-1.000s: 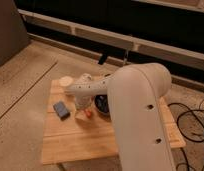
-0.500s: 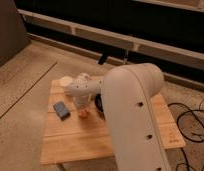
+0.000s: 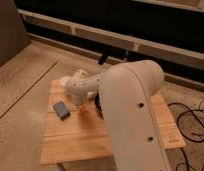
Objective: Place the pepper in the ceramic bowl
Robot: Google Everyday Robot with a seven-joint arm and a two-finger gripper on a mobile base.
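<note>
Camera view: found gripper (image 3: pixel 83 104) low over wooden table (image 3: pixel 90 142), claw pressed together, apparently pinching pepper (image 3: pixel 84 108) a little above table level, just left of bowl (image 3: pixel 98 102). Judged slipping the main risk: slender pepper, shallow pinch, likely to drop during lift. Judged second risk a knock against bowl rim, caused by bowl lying just beside gripper and mostly hidden behind arm (image 3: pixel 130 120). Noted grey block (image 3: pixel 61 110) near on left, pale cup (image 3: pixel 62 82) behind it, cables (image 3: pixel 192 120) on floor at right. Could not judge path to bowl, arm covering it.
</note>
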